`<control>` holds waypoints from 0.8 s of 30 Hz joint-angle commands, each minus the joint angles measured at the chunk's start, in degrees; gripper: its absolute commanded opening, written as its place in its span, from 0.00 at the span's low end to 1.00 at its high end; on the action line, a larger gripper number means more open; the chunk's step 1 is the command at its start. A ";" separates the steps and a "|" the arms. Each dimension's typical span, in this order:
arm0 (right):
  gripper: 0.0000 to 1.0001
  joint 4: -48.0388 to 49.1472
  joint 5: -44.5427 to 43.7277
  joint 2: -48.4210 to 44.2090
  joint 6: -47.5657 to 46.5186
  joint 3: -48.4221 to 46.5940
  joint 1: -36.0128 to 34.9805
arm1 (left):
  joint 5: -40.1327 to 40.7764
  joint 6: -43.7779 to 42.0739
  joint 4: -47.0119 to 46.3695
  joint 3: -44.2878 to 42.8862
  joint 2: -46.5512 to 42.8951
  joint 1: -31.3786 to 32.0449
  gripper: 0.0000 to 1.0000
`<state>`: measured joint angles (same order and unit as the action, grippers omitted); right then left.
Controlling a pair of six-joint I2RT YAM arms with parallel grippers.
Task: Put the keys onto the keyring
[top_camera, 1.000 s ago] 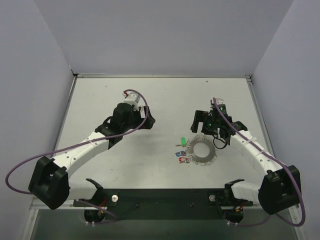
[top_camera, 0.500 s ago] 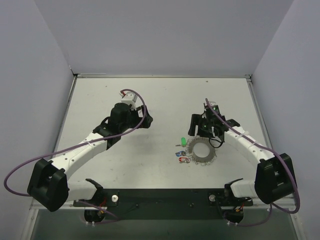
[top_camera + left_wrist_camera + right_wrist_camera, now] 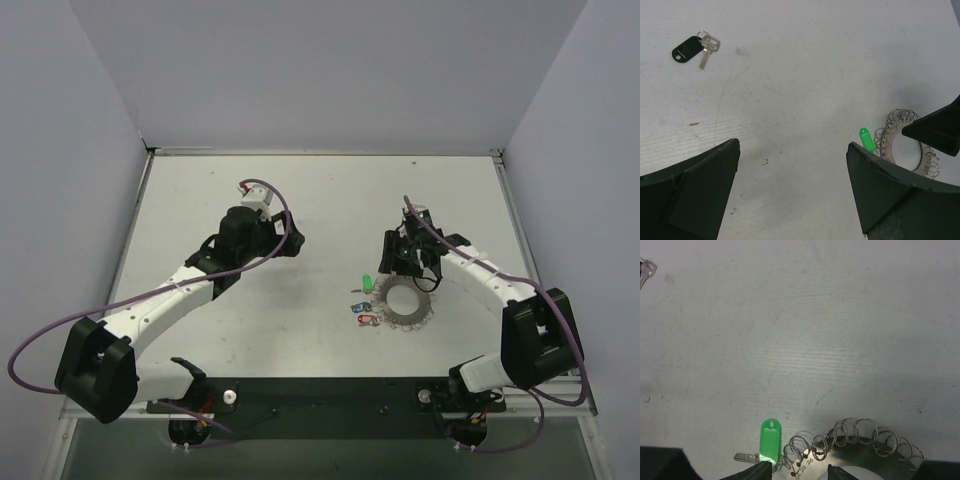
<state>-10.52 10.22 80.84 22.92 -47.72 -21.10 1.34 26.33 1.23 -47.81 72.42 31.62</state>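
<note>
Table: white, scuffed table (image 3: 330, 200) boxed by pale walls (image 3: 90, 120) on three sides; I watch it from above and from both wrists
Keyring: the keyring (image 3: 405, 303) lies flat right of centre, open middle showing; it has not shifted in the last second
Coloured keys: the green-headed key (image 3: 770, 440) lies just beside the ring's left rim; the blue and red keys (image 3: 362, 310) lie just nearer my side; whether the green one's small loop is already caught in the coil I cannot tell from the right wrist view
Dark key: the dark-headed silver key (image 3: 695, 47) lies alone ahead of the left gripper, well apart from the ring; plainly not yet on
Right gripper: the right gripper (image 3: 410, 268) has swung in from the right over the past second; it now hangs over the ring's far rim, jaws closing, holding nothing
Left gripper: the left gripper (image 3: 795, 200) is released, fingers wide, empty; it has barely stirred
Meaning: I judge the right arm is lining up to pin or lift the ring; no threading has begun
Room: bare table between the two grippers and toward the far wall; the ring sits well clear of every edge, so most approaches are free; the tight spot is the key cluster crowding the left rim
</note>
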 commanded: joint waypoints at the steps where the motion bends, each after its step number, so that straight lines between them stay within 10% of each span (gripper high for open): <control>1: 0.46 -0.90 -1.69 1.86 0.90 -2.63 -0.34 | -0.64 0.13 -2.82 0.35 -0.44 -0.41 0.97; 24: 0.32 -3.54 -4.33 9.42 3.01 -5.01 -0.25 | 0.68 -0.75 -1.32 0.35 0.09 -0.50 0.98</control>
<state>-11.27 7.46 89.21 25.15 -50.46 -21.10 1.28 26.28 1.10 -46.72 72.44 31.38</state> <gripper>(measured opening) 0.333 0.975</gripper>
